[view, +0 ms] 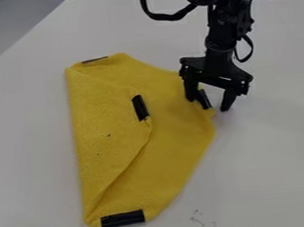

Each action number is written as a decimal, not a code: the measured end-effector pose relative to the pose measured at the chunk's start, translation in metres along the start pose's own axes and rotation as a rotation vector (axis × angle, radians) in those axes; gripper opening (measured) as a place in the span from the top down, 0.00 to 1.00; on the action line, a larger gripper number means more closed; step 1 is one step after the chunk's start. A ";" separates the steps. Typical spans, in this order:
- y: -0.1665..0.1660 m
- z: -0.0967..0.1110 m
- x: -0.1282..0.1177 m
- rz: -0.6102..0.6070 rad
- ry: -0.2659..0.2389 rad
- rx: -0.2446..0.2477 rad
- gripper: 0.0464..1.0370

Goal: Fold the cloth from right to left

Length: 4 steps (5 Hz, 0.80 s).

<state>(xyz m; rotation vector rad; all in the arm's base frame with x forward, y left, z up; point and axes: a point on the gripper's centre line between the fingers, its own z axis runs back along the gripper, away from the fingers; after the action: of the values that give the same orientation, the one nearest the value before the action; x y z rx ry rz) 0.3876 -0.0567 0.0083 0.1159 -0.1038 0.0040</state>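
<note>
The gripper (209, 105) is hanging spread wide at the yellow cloth's (173, 138) right corner, straddling the black tape (204, 99) there, presumably lining up a pinch for folding leftward.

yellow cloth (173, 138) with a slightly fuzzy surface, lying partly folded on a white table (271, 165), straight crease along the view's left, flap turned inward over the lower layer, black strips (122, 219) at the flap's tip, top, bottom and right edge
</note>
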 end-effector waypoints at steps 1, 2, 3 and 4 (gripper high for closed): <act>0.001 -0.002 -0.001 -0.012 -0.014 -0.009 0.37; 0.001 -0.004 0.000 0.015 -0.032 -0.064 0.66; 0.003 -0.004 0.002 0.004 -0.035 -0.073 0.87; 0.004 -0.001 0.005 0.024 -0.045 -0.068 0.96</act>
<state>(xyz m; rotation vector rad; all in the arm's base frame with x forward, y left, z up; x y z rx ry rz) 0.3923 -0.0528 0.0083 0.0470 -0.1505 0.0219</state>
